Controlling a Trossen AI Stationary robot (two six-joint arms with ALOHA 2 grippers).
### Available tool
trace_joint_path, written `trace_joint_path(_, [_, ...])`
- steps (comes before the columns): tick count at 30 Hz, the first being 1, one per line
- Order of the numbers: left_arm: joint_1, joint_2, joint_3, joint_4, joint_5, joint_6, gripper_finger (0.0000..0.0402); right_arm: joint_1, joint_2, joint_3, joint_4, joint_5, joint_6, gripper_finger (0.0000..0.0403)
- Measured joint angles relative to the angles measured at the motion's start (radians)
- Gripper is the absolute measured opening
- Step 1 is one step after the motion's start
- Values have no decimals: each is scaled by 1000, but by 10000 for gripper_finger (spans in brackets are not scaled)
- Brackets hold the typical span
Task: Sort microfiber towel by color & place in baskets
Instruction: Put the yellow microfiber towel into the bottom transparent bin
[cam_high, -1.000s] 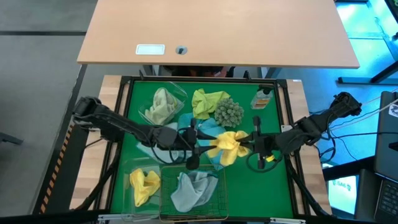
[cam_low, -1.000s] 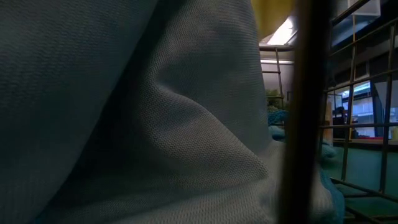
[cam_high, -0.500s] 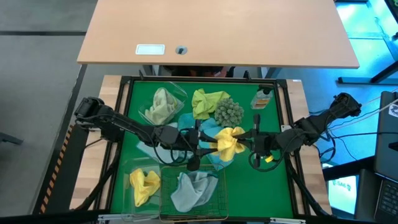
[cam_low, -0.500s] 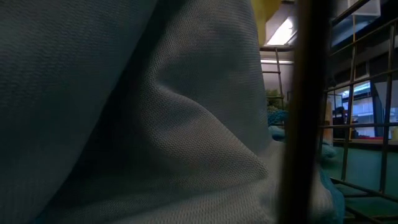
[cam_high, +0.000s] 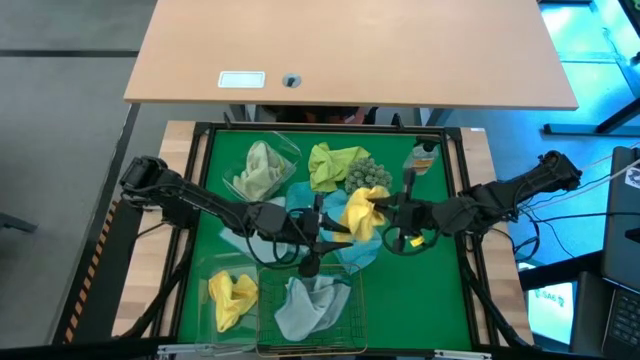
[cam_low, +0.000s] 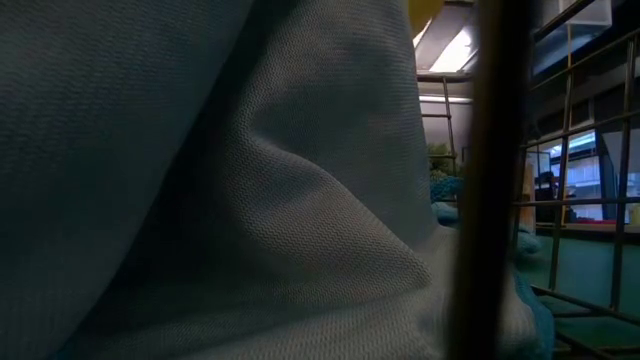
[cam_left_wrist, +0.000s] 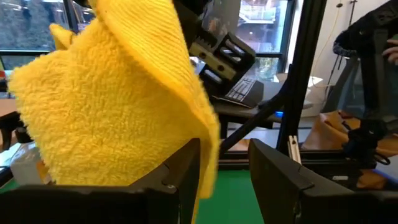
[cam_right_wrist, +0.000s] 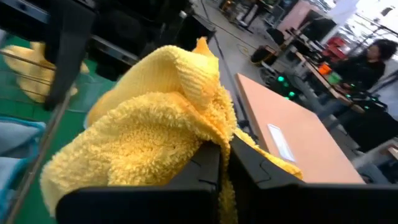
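While the right pincer (cam_high: 378, 212) pinches a bright yellow towel (cam_high: 360, 212) above the middle of the green surface (cam_high: 440, 290), its 2 fingers pressed together on the cloth, the left pincer (cam_high: 325, 235) sits just beside that towel with its fingers spread and nothing between them. Under them lies a teal towel (cam_high: 352, 252). A pale green towel (cam_high: 258, 168) fills the clear tub (cam_high: 285, 148) at the far left; a yellow-green towel (cam_high: 333, 162) lies loose beside a spiky grey-green ball (cam_high: 368, 174), with a small bottle (cam_high: 421, 158) further right. In the near row, another yellow towel (cam_high: 232, 296) rests in a second clear tub (cam_high: 200, 275) and a light blue towel (cam_high: 310, 304) in the wire basket (cam_high: 345, 328), filling the low view.
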Motion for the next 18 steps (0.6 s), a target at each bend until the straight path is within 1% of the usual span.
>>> trace_joint_path(2, [0, 0, 0, 0, -5, 0, 130, 0, 0, 0, 0, -2, 0, 14])
trace_joint_path(5, [4, 0, 0, 0, -7, 0, 130, 0, 0, 0, 0, -40, 3, 14])
trace_joint_path(9, [10, 0, 0, -2, -25, 0, 134, 0, 0, 0, 1, -139, 5, 14])
trace_joint_path(11, [10, 0, 0, -9, -40, 0, 144, 0, 0, 0, 2, -198, 5, 14])
trace_joint_path(13, [11, 0, 0, -14, -50, 0, 159, 1, 0, 0, 2, -229, 6, 14])
trace_joint_path(18, [14, 0, 0, -28, -34, -7, 204, 1, 0, 0, 14, -229, 7, 14])
